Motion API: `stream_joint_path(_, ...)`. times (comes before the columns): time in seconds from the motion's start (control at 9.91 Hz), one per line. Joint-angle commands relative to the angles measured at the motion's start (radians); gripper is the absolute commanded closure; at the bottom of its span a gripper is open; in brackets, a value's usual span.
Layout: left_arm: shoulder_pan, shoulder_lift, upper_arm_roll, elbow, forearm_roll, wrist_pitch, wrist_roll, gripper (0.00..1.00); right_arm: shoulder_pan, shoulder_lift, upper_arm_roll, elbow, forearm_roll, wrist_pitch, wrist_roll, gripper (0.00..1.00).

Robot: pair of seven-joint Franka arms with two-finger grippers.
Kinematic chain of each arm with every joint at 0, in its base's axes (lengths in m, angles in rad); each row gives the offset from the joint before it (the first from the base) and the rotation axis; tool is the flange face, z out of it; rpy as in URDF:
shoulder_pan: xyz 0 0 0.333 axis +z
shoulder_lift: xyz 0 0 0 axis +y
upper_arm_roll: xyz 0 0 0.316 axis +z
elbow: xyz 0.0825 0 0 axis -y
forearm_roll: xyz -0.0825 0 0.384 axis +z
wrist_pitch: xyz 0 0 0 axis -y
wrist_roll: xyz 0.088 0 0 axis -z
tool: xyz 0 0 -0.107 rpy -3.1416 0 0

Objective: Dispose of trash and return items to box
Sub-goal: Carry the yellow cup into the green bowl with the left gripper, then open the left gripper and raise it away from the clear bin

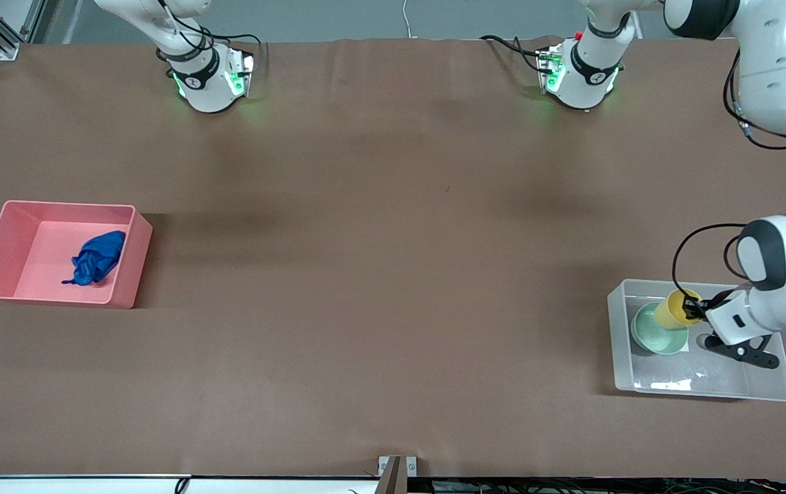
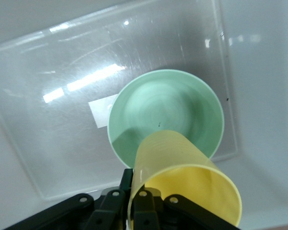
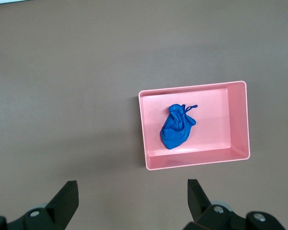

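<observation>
Clear box (image 1: pixel 701 384): translucent rectangular tub, lower right of the front view, at the left arm's end of the table. A white label (image 2: pixel 102 112) lies on its base, partly under the bowl.

Mint bowl (image 1: pixel 655 335): pale green, round, upright on the base of the box, in the part toward the middle of the table. In the left wrist view the bowl (image 2: pixel 182 108) sits at centre frame with the cup's base over its rim.

Yellow cup (image 1: pixel 673 309): tilted on its side, held in the air over the box, just above the edge of the bowl. In the left wrist view the cup (image 2: pixel 182 177) fills the lower centre, mouth toward the camera.

Left gripper (image 1: pixel 693 310): over the box, lower right of the front view, fingers closed on the rim of the cup; the black fingers (image 2: pixel 143 201) clamp the cup wall at the bottom of the left wrist view.

Pink bin (image 1: pixel 125 264): rectangular, open-topped, left of the front view, at the right arm's end of the table; also right of centre in the right wrist view (image 3: pixel 240 120).

Blue cloth wad (image 1: pixel 95 257): crumpled, on the floor of the pink bin; seen again in the right wrist view (image 3: pixel 176 127).

Right gripper (image 3: pixel 133 203): high over bare table beside the pink bin, fingers spread wide, holding nothing; it waits.
</observation>
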State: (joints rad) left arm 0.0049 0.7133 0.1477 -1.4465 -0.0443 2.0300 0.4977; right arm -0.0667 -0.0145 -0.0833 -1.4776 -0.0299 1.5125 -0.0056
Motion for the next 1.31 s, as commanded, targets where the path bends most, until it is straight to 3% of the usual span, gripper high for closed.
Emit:
stream_joint_path(0.0, -0.008, 0.057, 0.006, 0.032, 0.006, -0.022, -0.004, 0.87, -0.001, -0.007, 0.0, -0.004, 0.004, -0.003, -0.001, 0.0)
stream_joint_path(0.1, -0.01, 0.058, 0.006, 0.034, -0.014, -0.02, -0.027, 0.7, -0.001, -0.007, 0.0, -0.004, 0.004, -0.003, -0.001, 0.0)
stream_joint_path(0.2, -0.008, 0.049, 0.006, 0.035, -0.044, -0.02, -0.053, 0.21, -0.001, -0.007, 0.0, -0.004, 0.004, -0.003, -0.001, 0.0)
stream_joint_path(0.3, -0.008, 0.032, 0.006, 0.041, -0.052, -0.02, -0.054, 0.0, -0.001, -0.007, 0.0, -0.004, 0.004, -0.003, -0.001, 0.0)
stream_joint_path(0.71, -0.017, -0.202, 0.007, 0.005, -0.088, -0.027, -0.137, 0.0, -0.001, -0.007, 0.0, -0.004, 0.004, -0.003, -0.001, 0.0)
stream_joint_path(1.01, -0.023, -0.496, 0.006, -0.211, -0.085, -0.043, -0.204, 0.0, -0.001, -0.007, 0.0, -0.004, 0.004, -0.003, -0.001, 0.0)
stream_joint_path(1.21, -0.037, -0.671, -0.031, -0.334, -0.008, -0.059, -0.295, 0.0, -0.001, -0.007, 0.0, -0.004, 0.002, -0.003, -0.001, 0.0)
